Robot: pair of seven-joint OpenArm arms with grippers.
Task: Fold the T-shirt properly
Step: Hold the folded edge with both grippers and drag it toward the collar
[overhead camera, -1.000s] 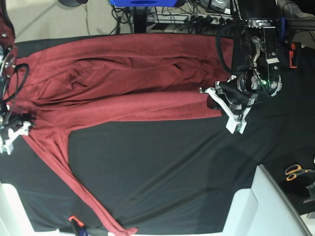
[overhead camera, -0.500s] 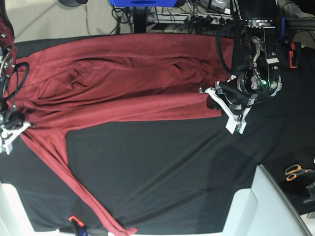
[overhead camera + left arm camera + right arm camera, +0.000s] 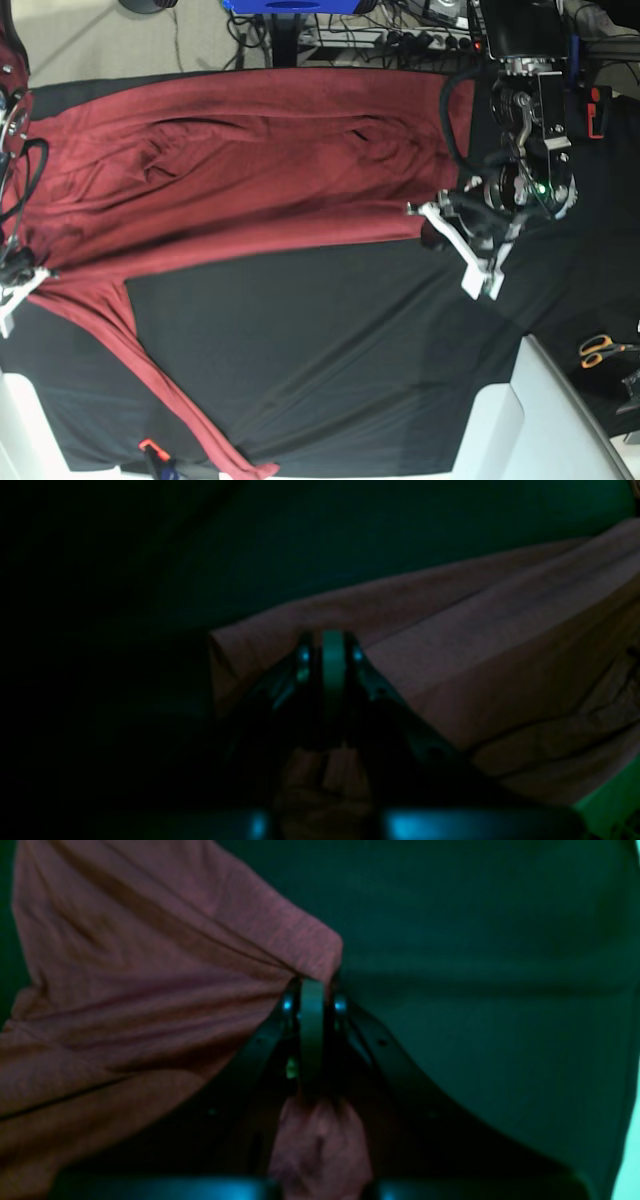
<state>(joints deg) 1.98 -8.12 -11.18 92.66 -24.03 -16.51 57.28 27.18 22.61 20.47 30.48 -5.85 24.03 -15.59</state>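
Note:
The brick-red T-shirt (image 3: pixel 250 160) lies spread across the far half of the black-covered table (image 3: pixel 330 350). One long sleeve (image 3: pixel 170 390) trails down to the near edge. My left gripper (image 3: pixel 428 215) is shut on the shirt's edge at the right. In the left wrist view the left gripper (image 3: pixel 330 647) pinches the T-shirt (image 3: pixel 500 655), with cloth bunched behind the jaws. My right gripper (image 3: pixel 18 285) is shut on the shirt at the far left, near the sleeve's root. In the right wrist view the right gripper (image 3: pixel 312 990) grips a corner of the T-shirt (image 3: pixel 150 965).
Orange-handled scissors (image 3: pixel 600 348) lie at the right edge. A white bin (image 3: pixel 540 420) stands at the lower right and a white object (image 3: pixel 20 430) at the lower left. A small orange-tipped tool (image 3: pixel 150 447) sits at the near edge. Cables crowd the floor beyond the table.
My right gripper has shut on the shirt and moved left and toward the near edge, pulling the cloth taut. The left gripper has shifted slightly nearer with its edge.

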